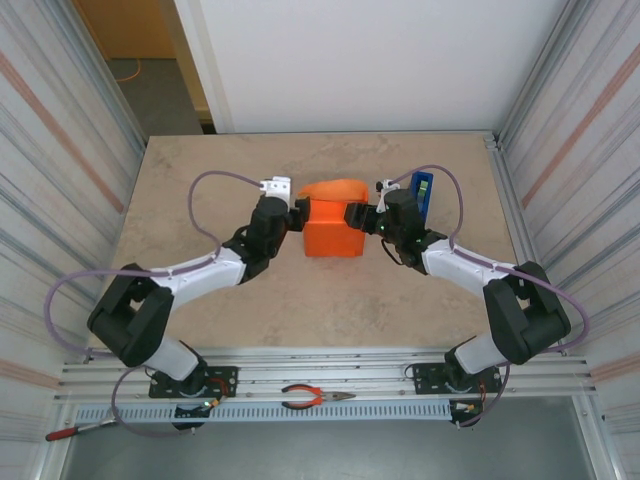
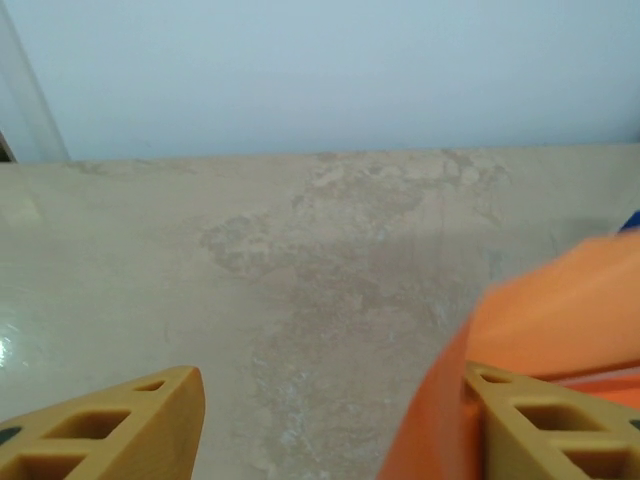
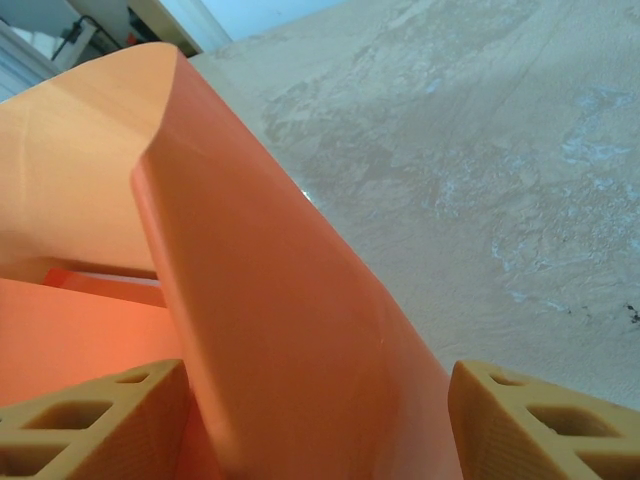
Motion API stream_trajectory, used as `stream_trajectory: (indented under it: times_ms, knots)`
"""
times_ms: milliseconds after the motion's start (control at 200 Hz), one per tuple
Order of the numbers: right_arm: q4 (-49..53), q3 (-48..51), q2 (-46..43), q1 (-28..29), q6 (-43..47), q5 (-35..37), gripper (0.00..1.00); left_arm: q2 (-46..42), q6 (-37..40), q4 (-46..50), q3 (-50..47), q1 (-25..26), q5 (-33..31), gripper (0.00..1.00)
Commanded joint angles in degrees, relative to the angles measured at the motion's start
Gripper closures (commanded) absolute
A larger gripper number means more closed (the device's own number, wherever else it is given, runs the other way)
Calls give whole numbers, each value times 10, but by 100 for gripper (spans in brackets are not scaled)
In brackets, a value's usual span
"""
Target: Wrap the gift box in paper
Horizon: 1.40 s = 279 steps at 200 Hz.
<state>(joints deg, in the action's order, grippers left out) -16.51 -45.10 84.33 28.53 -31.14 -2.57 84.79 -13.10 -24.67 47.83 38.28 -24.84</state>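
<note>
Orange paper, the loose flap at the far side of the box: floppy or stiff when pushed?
Probably floppy but springy: the paper stands in a smooth curl, not a sharp crease, so a push likely bends it. Likely light: the flap arches beside the gift box without sagging flat. Its sheen hints at slipperiness.

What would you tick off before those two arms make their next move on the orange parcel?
1. Gift box covered on top and near side: ok.
2. Far flap of the paper folded down flat: not ok, it stands up loose.
3. Left fingers apart, paper against one: ok.
4. Right fingers apart, flap between them, unclamped: ok.
5. Tape dispenser nearby, right of the box: ok.
6. Seams taped: cannot tell.
</note>
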Motion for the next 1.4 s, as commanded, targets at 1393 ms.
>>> stream_trajectory:
  times_ms: [1393]
  knots:
    - [186,-96,-70,-26,27,31,2,130,-17,-8,56,27,-16,42]
